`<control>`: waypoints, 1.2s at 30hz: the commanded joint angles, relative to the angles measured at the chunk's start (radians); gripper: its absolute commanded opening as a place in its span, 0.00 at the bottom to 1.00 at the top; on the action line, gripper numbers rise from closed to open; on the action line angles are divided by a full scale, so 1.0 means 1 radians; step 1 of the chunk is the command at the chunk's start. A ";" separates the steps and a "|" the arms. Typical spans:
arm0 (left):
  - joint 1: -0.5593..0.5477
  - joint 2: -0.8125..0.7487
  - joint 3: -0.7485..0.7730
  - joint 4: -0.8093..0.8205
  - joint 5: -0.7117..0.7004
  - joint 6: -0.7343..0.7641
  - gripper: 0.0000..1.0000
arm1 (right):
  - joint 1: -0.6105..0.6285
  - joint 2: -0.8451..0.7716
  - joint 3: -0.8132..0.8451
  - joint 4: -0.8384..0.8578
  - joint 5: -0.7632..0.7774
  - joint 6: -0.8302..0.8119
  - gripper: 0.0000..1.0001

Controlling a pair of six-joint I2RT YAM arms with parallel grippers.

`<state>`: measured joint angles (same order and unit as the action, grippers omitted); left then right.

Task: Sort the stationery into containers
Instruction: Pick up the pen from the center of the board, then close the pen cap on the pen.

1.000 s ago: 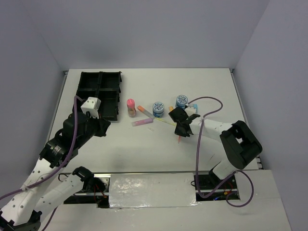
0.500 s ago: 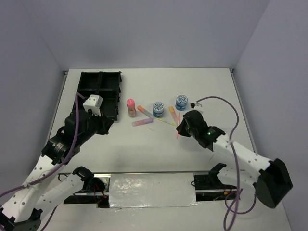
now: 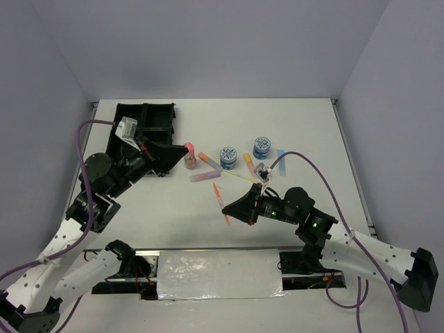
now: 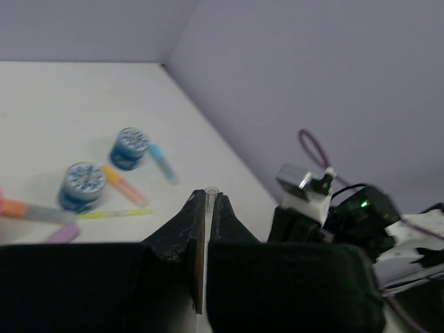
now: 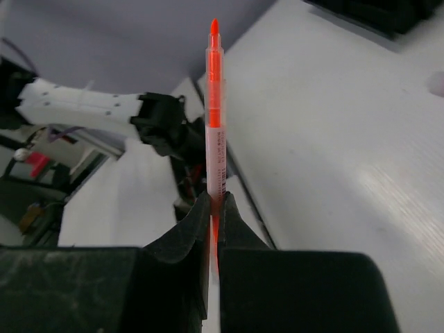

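Note:
My right gripper (image 3: 234, 206) is shut on a thin orange pen (image 3: 220, 200) and holds it above the table's front middle. In the right wrist view the pen (image 5: 216, 118) sticks up from the closed jaws (image 5: 216, 202). My left gripper (image 3: 175, 148) hovers by the black six-compartment tray (image 3: 142, 109). It is shut on a thin clear pen-like stick (image 4: 210, 192). On the table lie two blue tins (image 3: 228, 157) (image 3: 261, 146), a pink-capped tube (image 3: 188, 154), short orange (image 3: 208, 160), pink (image 3: 205, 177) and light-blue (image 3: 281, 154) markers, and a yellow-green pen (image 3: 239, 177).
Another short orange marker (image 3: 247, 159) lies between the tins. The left wrist view shows the tins (image 4: 81, 178) (image 4: 130, 142) and the right arm (image 4: 347, 215). Grey walls enclose the table on three sides. A purple cable (image 3: 305, 166) loops over the right side.
My right gripper has carried the orange pen from beside the tins toward the front middle and lifted it. My left gripper has risen and swung toward the tray's right edge.

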<state>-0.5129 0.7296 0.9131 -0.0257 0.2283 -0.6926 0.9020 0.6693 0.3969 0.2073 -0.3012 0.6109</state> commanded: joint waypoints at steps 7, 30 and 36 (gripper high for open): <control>0.001 -0.064 -0.155 0.452 0.131 -0.202 0.00 | 0.205 0.091 0.092 0.265 0.174 -0.002 0.00; -0.003 -0.111 -0.246 0.452 0.065 -0.269 0.00 | 0.244 0.276 0.258 0.322 0.234 -0.069 0.00; -0.003 -0.104 -0.250 0.474 0.085 -0.280 0.00 | 0.242 0.312 0.267 0.325 0.229 -0.071 0.00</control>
<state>-0.5133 0.6277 0.6563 0.3721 0.2947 -0.9546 1.1366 0.9695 0.6216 0.4942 -0.0822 0.5583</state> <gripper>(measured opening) 0.111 0.036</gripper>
